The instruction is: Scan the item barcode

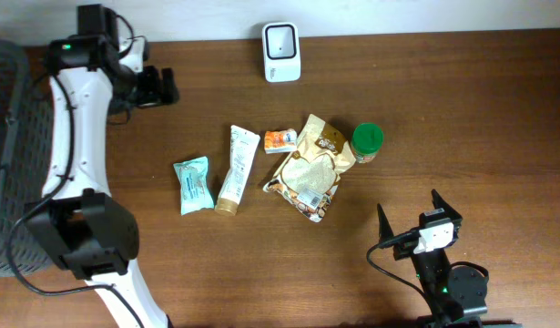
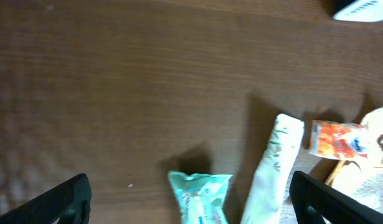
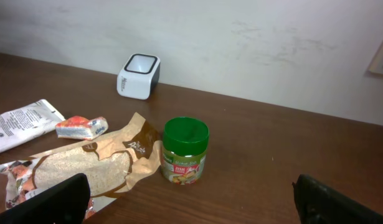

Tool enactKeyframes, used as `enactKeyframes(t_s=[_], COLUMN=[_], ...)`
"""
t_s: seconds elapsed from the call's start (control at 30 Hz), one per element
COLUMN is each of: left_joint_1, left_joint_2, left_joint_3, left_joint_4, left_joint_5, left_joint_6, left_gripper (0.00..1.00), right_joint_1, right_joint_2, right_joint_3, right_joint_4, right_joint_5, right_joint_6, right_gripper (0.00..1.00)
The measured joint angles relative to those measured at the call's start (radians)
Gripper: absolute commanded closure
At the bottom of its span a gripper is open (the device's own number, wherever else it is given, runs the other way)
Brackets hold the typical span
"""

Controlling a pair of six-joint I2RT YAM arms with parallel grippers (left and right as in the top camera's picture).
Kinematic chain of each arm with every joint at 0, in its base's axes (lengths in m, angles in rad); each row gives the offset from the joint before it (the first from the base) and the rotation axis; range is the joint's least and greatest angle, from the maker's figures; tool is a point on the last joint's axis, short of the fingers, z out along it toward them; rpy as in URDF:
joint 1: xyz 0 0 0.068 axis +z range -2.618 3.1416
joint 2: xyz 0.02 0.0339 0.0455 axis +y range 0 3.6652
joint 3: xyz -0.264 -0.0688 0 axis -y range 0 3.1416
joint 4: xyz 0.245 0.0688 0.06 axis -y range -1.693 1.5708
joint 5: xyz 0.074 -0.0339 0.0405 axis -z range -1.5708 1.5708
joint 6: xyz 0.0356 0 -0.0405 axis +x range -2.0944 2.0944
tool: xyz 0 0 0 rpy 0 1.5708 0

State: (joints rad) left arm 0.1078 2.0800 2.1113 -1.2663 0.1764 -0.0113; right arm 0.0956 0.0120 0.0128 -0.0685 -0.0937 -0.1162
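Observation:
A white barcode scanner (image 1: 281, 51) with a dark window stands at the table's far edge, also seen in the right wrist view (image 3: 139, 76). The items lie in a group mid-table: a teal packet (image 1: 193, 184), a cream tube (image 1: 237, 169), a small orange packet (image 1: 280, 140), a brown bag (image 1: 311, 169) and a green-lidded jar (image 1: 368, 142). My left gripper (image 1: 157, 87) hangs open at the far left, above bare wood, with the teal packet (image 2: 198, 196) and tube (image 2: 272, 171) ahead of it. Near the front edge my right gripper (image 1: 407, 205) is open and empty, facing the jar (image 3: 185, 151).
A grey mesh basket (image 1: 2, 137) sits past the table's left side. A pale wall (image 3: 241, 37) rises behind the scanner. Bare brown wood spreads to the right of the jar and between the items and the front edge.

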Motion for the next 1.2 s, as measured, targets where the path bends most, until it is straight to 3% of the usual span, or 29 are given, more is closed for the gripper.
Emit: enactKeyframes(t_s=[0.43, 0.77, 0.93, 1.2], left_joint_1=[-0.009, -0.032, -0.032, -0.032], left_joint_2=[0.000, 0.000, 0.000, 0.000], left_joint_3=[-0.101, -0.103, -0.103, -0.104], left_joint_4=[0.027, 0.054, 0.059, 0.059], left_joint_5=[0.025, 0.006, 0.006, 0.006], left_joint_6=[0.018, 0.019, 0.019, 0.019], left_gripper=[0.01, 0.01, 0.01, 0.01], right_joint_1=[0.000, 0.000, 0.000, 0.001], right_joint_2=[0.000, 0.029, 0.192, 0.647], right_joint_3=[0.000, 0.047, 0.283, 0.792], right_joint_4=[0.000, 0.000, -0.142, -0.533], right_joint_5=[0.002, -0.179, -0.198, -0.224], right_joint_6=[0.001, 0.091, 0.117, 0.121], right_gripper=[0.02, 0.02, 0.02, 0.02])
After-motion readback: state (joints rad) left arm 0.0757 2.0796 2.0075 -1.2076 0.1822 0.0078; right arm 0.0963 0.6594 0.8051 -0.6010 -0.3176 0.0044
